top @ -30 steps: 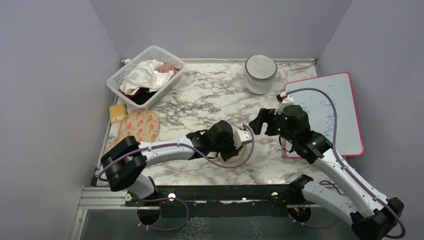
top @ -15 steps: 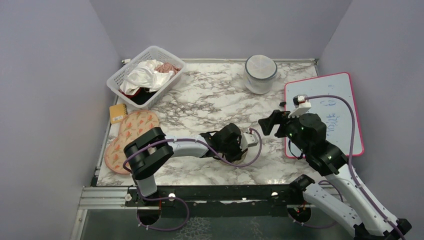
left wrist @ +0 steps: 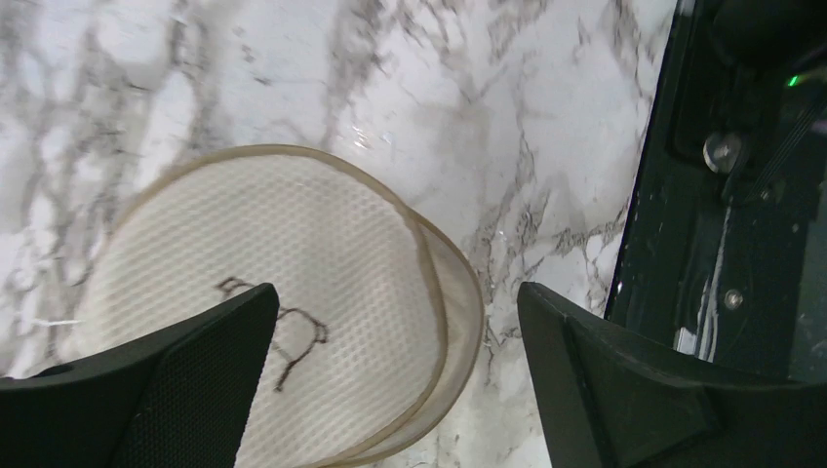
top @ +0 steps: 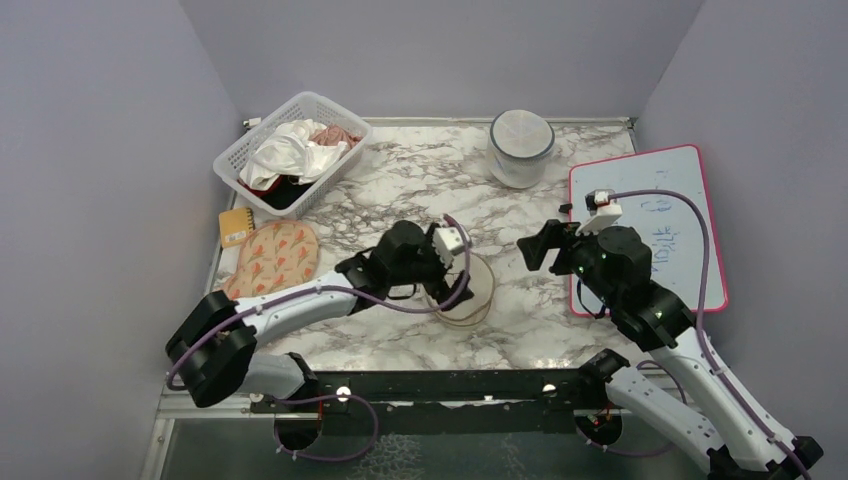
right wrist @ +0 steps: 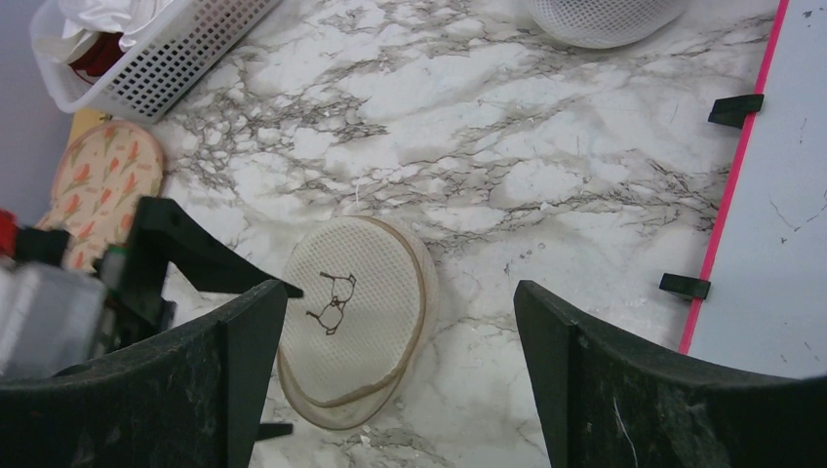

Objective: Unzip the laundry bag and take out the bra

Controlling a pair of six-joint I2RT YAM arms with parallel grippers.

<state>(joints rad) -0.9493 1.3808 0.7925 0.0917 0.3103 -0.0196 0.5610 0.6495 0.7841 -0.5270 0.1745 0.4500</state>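
The laundry bag (top: 474, 293) is a cream mesh pod lying flat on the marble, its black line drawing facing up (right wrist: 332, 302). Two tan rims sit offset at its near edge (left wrist: 458, 322). My left gripper (top: 440, 283) hovers just above the pod's left part, open, with nothing between its fingers (left wrist: 395, 302). My right gripper (top: 528, 250) hangs open higher up, to the right of the pod, and looks down on it (right wrist: 400, 292). No bra shows at the pod. A pink-peach bundle (top: 337, 134) lies in the basket; I cannot tell whether it is the bra.
A white basket (top: 232, 158) of white, red and black clothes stands at the back left. A greyish-white round pod (top: 521, 148) stands at the back. A pink-rimmed whiteboard (top: 690, 240) lies at the right. A floral pad (top: 275, 255) and a yellow card (top: 236, 226) lie at the left edge.
My left gripper was shut over the pod; it has opened and risen a little, still over the pod. The right gripper shifted slightly to the right earlier and now holds still.
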